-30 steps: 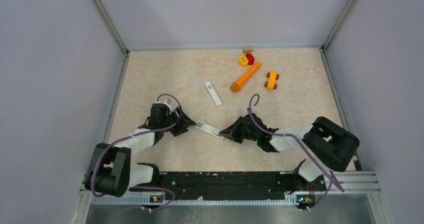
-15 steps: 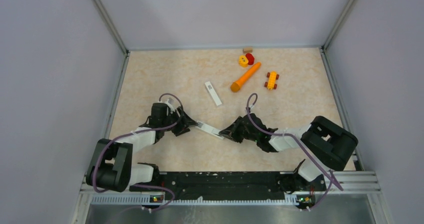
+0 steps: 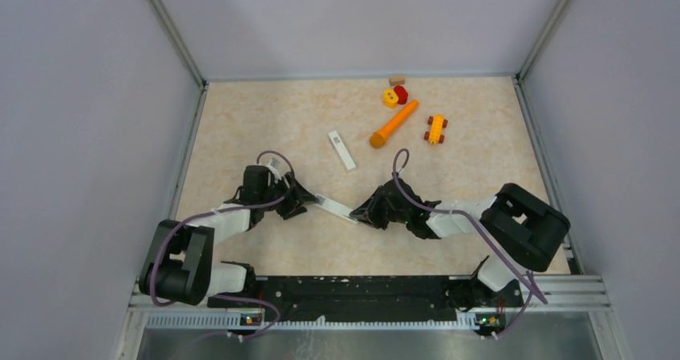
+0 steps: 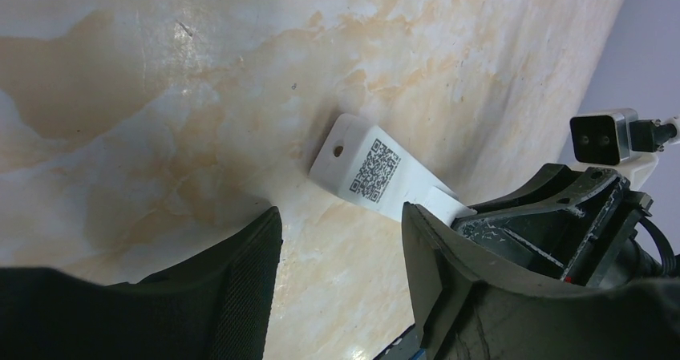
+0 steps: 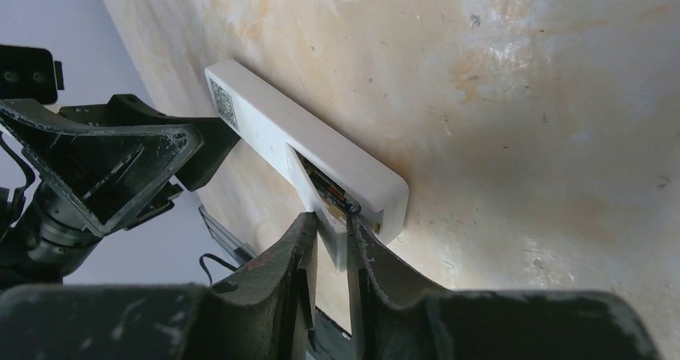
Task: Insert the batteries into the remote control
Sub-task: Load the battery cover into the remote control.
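The remote control (image 3: 335, 208) is a slim white bar lying flat between my two grippers. Its back faces up, with a QR code near the left end (image 4: 375, 171). In the right wrist view the remote control (image 5: 281, 131) has an open compartment at its near end, and a dark battery (image 5: 333, 190) with red marks lies inside. My right gripper (image 5: 330, 222) has its tips at that compartment, parted by a narrow gap with the remote's lifted white battery cover in it. In the top view the right gripper (image 3: 362, 212) meets the remote's right end. My left gripper (image 4: 341, 216) stands wide open just short of the left end, holding nothing. From above, the left gripper (image 3: 303, 201) sits by that end.
A shorter white bar-shaped piece (image 3: 342, 149) lies further back. Behind it are an orange carrot toy (image 3: 394, 124), a yellow toy car (image 3: 435, 128), yellow and red toys (image 3: 394, 96) and a small wooden block (image 3: 397, 79). Grey walls enclose the table on three sides.
The right gripper's fingers have parted slightly from fully shut, and that arm has edged a little to the left. The left arm and the remote have hardly moved.
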Robot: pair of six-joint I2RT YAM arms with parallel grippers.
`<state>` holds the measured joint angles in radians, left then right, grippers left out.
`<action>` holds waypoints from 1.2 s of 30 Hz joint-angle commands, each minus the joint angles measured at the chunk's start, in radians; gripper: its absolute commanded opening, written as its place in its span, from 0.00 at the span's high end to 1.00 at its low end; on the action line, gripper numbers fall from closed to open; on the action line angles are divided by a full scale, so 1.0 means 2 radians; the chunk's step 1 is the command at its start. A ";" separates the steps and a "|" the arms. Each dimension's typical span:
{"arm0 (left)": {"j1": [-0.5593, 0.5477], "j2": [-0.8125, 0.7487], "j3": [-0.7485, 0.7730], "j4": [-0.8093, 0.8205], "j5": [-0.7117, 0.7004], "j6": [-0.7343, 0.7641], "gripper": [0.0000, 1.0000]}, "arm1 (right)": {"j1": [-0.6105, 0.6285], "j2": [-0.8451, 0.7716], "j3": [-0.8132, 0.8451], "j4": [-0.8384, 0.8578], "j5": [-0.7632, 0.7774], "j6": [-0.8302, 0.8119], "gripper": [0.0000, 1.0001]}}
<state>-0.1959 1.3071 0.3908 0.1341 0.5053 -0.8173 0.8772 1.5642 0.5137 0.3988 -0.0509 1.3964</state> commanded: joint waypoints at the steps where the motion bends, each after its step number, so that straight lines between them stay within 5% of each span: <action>1: 0.003 0.001 -0.003 -0.003 -0.006 0.002 0.39 | 0.010 -0.004 0.028 -0.073 0.012 -0.003 0.77; 10: 0.006 0.001 0.002 -0.011 -0.010 0.009 0.39 | 0.008 -0.025 0.048 -0.122 0.012 -0.012 0.64; 25: 0.013 -0.006 0.012 -0.033 -0.034 0.027 0.38 | 0.003 -0.055 0.048 -0.153 0.021 -0.019 0.61; 36: 0.014 -0.025 0.042 -0.061 -0.070 0.040 0.38 | 0.001 -0.043 0.060 -0.161 0.041 -0.041 0.80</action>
<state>-0.1734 1.2785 0.4301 0.0380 0.4175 -0.7692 0.8814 1.4834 0.5915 0.0799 0.0074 1.3453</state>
